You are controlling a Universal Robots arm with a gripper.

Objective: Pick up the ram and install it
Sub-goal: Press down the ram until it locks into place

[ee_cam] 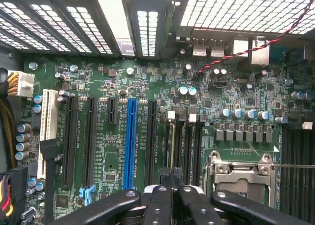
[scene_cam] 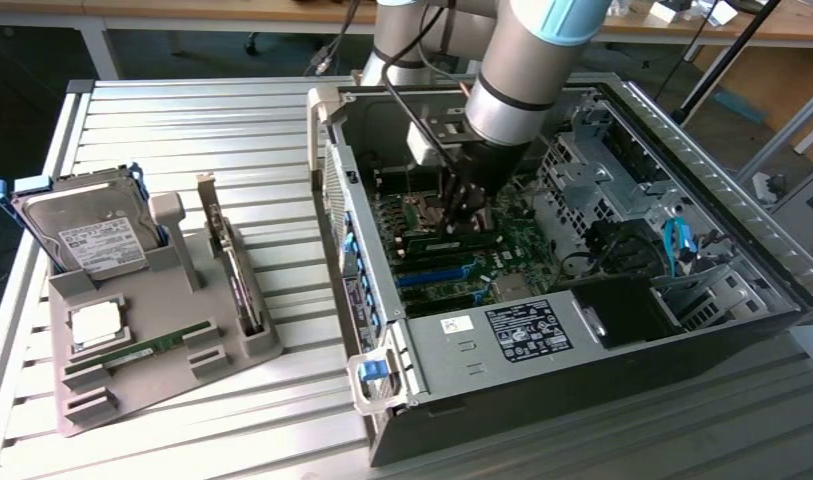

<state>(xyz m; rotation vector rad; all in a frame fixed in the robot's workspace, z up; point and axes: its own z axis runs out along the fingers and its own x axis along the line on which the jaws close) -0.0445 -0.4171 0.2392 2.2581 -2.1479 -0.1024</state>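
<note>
Gripper point(scene_cam: 462, 232) is clamping the ram point(scene_cam: 448, 242) edge-down, long axis lying along the motherboard point(ee_cam: 147, 136) slots directly beneath.

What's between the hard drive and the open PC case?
Exterior view: the bracketed card, standing on edge in the grey tray, and an upright tray post beside the drive.

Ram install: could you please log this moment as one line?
gripper shut on ram | inside computer case | over memory slots
</note>
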